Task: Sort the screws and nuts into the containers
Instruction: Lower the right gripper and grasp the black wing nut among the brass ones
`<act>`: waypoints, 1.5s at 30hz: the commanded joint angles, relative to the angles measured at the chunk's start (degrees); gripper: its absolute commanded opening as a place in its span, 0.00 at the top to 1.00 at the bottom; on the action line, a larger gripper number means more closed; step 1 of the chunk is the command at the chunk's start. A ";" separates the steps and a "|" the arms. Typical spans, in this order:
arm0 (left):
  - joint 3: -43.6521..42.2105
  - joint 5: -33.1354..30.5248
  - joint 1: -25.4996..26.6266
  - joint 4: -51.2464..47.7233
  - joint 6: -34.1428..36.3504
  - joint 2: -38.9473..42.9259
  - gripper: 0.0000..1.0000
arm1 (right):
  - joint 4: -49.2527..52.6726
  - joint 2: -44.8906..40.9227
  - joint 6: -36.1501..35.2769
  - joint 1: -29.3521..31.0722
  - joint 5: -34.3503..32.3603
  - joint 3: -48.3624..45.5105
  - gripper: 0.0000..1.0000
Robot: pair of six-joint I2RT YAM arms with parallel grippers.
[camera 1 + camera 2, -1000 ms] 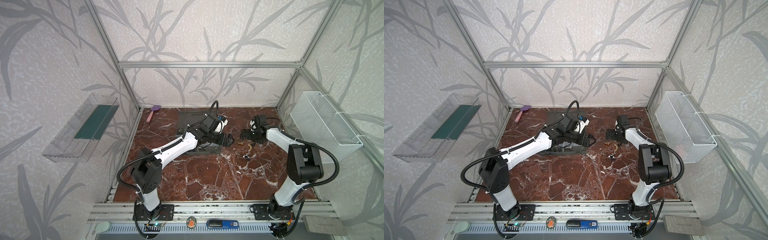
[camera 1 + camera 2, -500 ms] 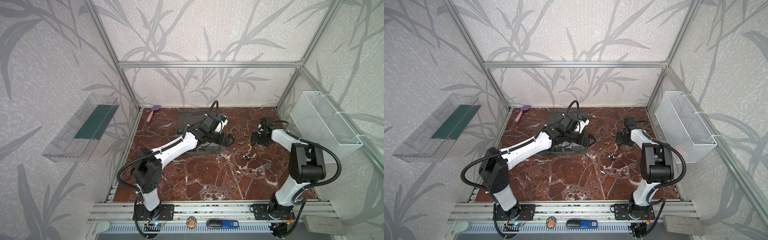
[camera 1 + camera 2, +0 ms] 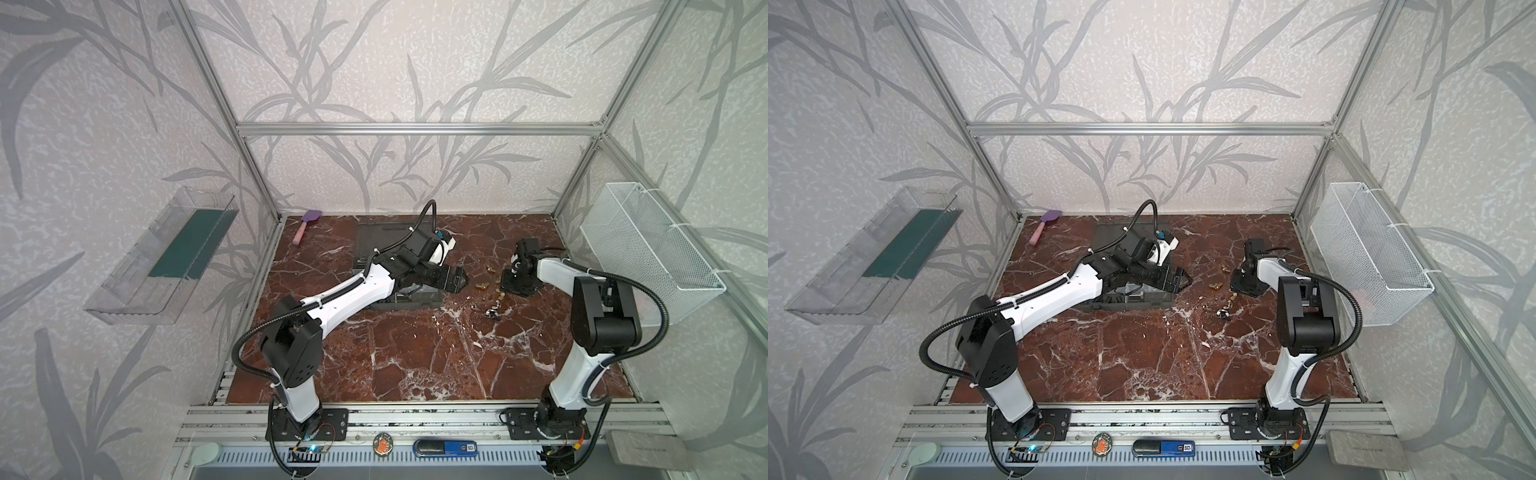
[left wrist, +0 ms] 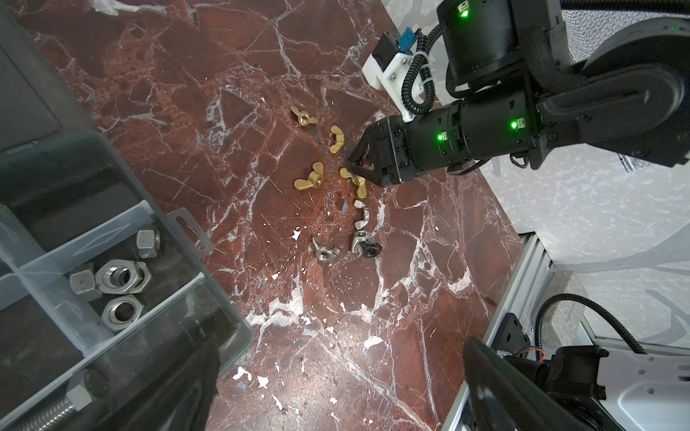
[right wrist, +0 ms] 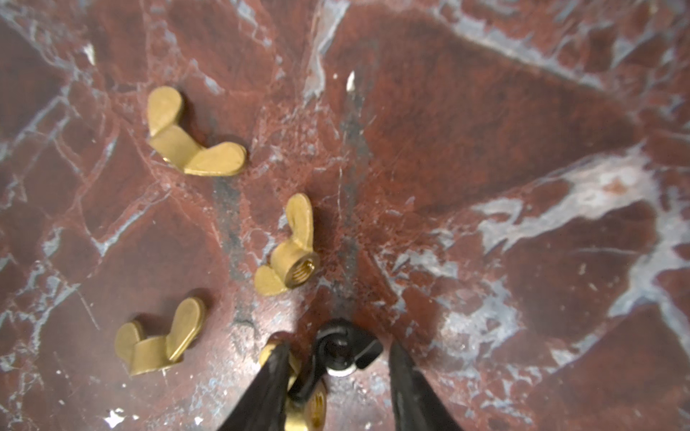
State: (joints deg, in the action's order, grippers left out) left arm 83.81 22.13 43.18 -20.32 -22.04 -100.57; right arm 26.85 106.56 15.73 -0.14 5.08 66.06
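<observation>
Several brass wing nuts (image 5: pixel 194 149) (image 4: pixel 310 177) (image 3: pixel 482 286) lie loose on the marble, with silver wing nuts (image 4: pixel 324 253) (image 3: pixel 492 311) beside them. My right gripper (image 5: pixel 341 380) (image 4: pixel 351 166) (image 3: pixel 505 286) is low over this scatter. Its jaws stand partly apart around a small black piece (image 5: pixel 347 350) that I cannot make out. One finger (image 5: pixel 274 380) rests against a brass wing nut (image 5: pixel 304 401). My left gripper (image 4: pixel 336 380) (image 3: pixel 455 279) hangs wide open with nothing in it, over the right end of the dark grey organizer case (image 3: pixel 411 297) (image 3: pixel 1129 303). One of its containers (image 4: pixel 231 328) holds silver hex nuts (image 4: pixel 119 278).
The case's open lid (image 3: pixel 382 237) lies flat behind it. A purple spatula (image 3: pixel 307 224) lies at the back left. A white wire-mesh basket (image 3: pixel 648 249) hangs on the right wall and a clear tray with a green base (image 3: pixel 183 249) on the left wall.
My right gripper's jaws have narrowed from wide open, and the gripper has shifted a little to the right at the brass wing nuts. The left arm has stayed put.
</observation>
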 commanded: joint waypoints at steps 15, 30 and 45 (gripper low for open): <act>-0.97 0.11 0.33 0.50 0.16 2.19 0.01 | 5.09 4.43 -2.51 0.66 -2.94 5.06 0.79; -1.10 0.27 0.33 0.69 -0.11 2.14 0.01 | 8.12 5.75 -4.11 3.13 -6.42 7.32 0.84; -1.25 0.37 0.39 0.93 -0.37 2.38 0.01 | 9.08 -0.61 -4.38 4.25 -5.03 5.00 0.83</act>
State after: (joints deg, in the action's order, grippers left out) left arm 83.33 22.37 43.20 -20.05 -22.52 -100.57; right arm 33.52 108.88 11.92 3.49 -0.75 71.77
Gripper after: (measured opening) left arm 0.994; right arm 0.167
